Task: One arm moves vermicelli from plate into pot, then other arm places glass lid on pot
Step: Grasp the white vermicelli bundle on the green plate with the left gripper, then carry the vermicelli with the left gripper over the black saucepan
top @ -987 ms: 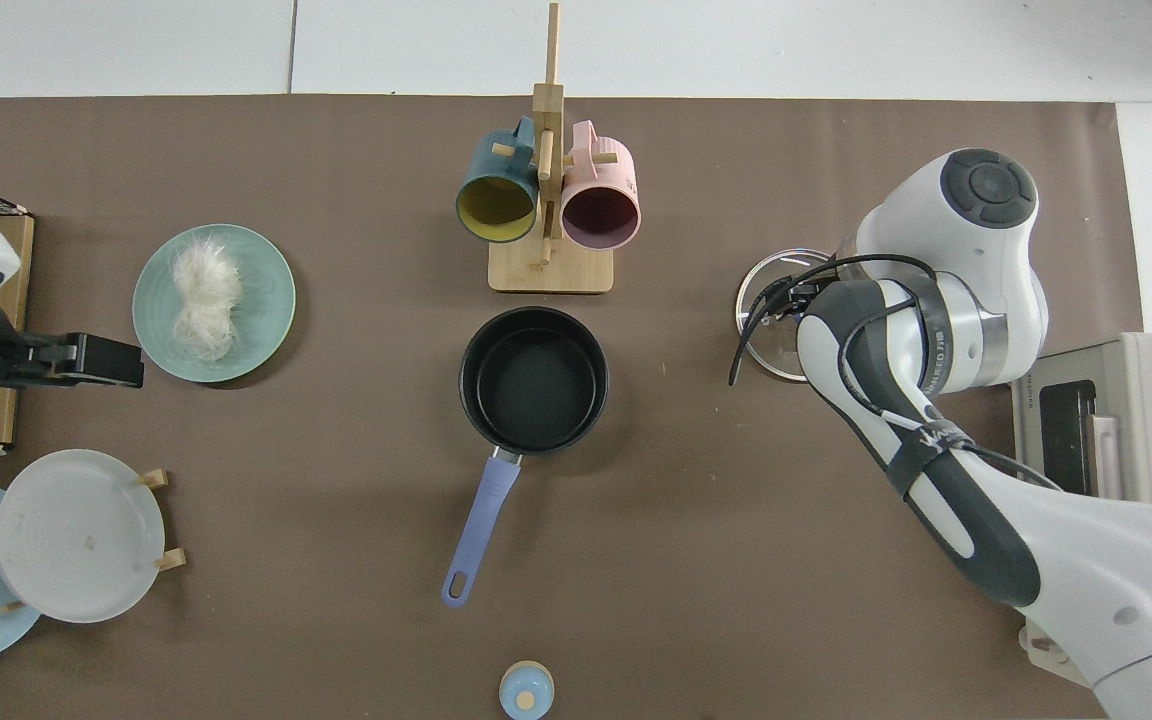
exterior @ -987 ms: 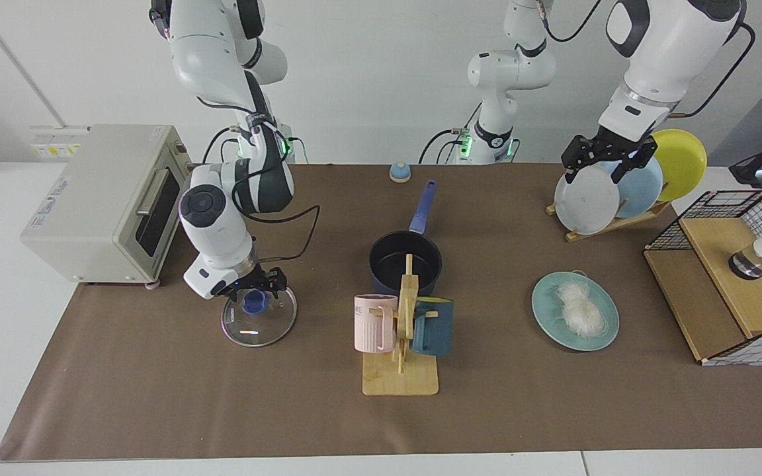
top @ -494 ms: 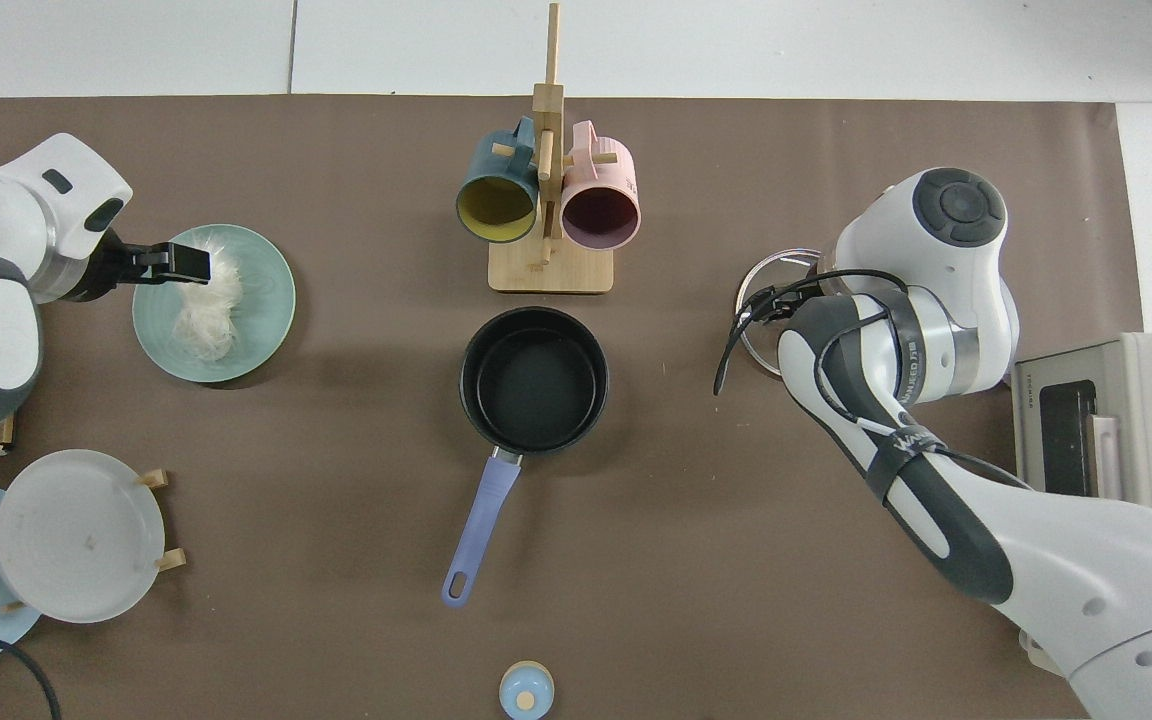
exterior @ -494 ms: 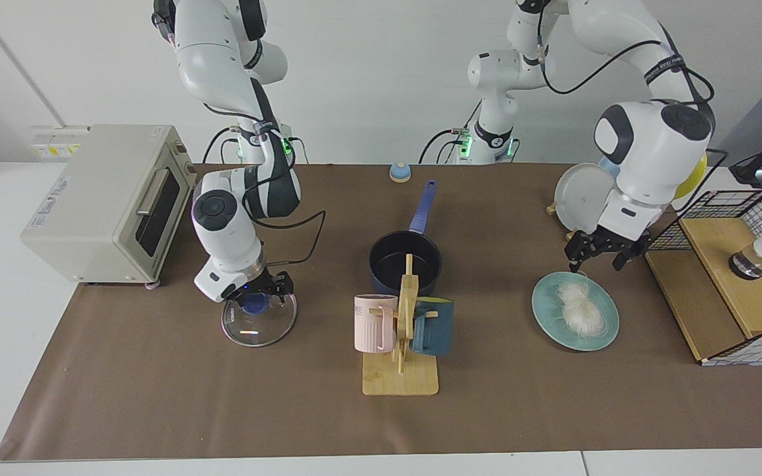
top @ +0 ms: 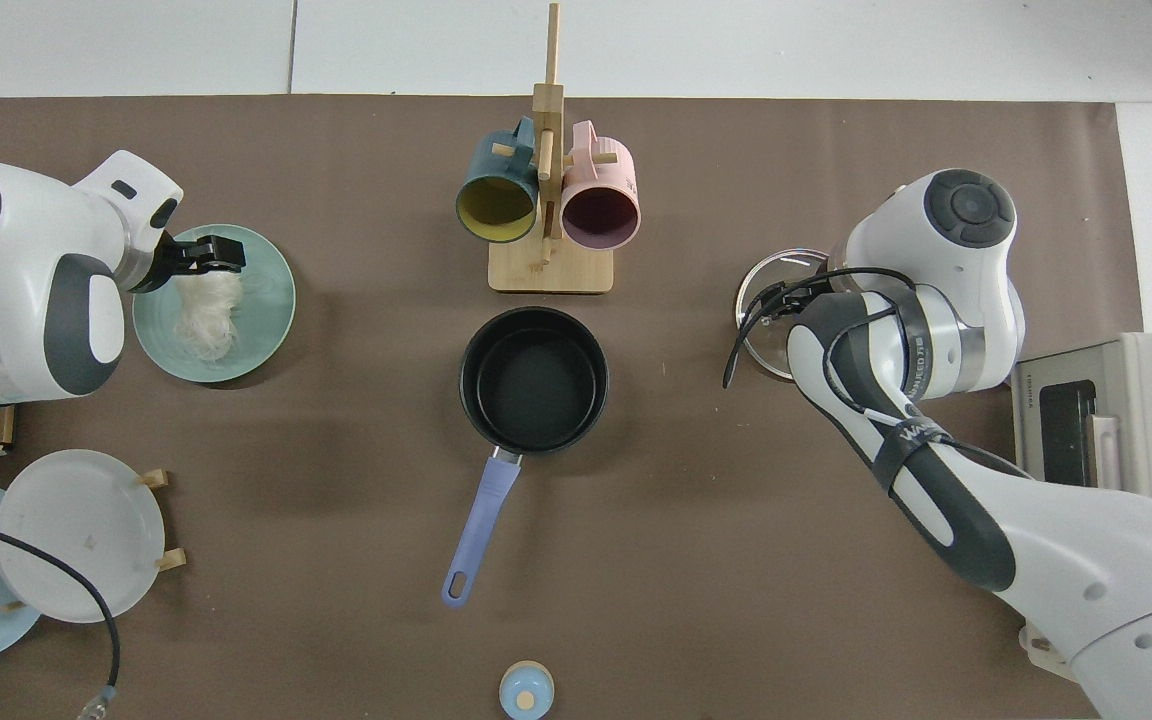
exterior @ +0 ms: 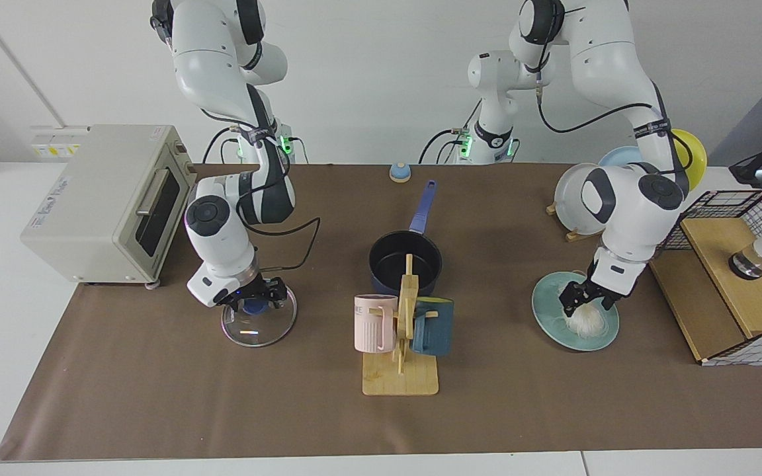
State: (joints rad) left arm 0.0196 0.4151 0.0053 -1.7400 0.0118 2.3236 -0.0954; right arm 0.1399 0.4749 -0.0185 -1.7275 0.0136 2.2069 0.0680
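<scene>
Vermicelli (exterior: 585, 317) lies on the teal plate (exterior: 609, 337), its long axis running from the plate's far rim toward the near rim; the left gripper (exterior: 582, 303) sits over the bundle, fingers apart around the strands. Toward the table's middle from that claw, across bare brown mat, stands the pot (exterior: 405, 263), empty, its handle pointing away to the robots' side. Just in front of the pot stands the mug rack (exterior: 402, 360). The right gripper (exterior: 256, 301) is down at the glass lid's (exterior: 258, 322) blue knob, lid flat on the mat; it is not closed on the knob.
</scene>
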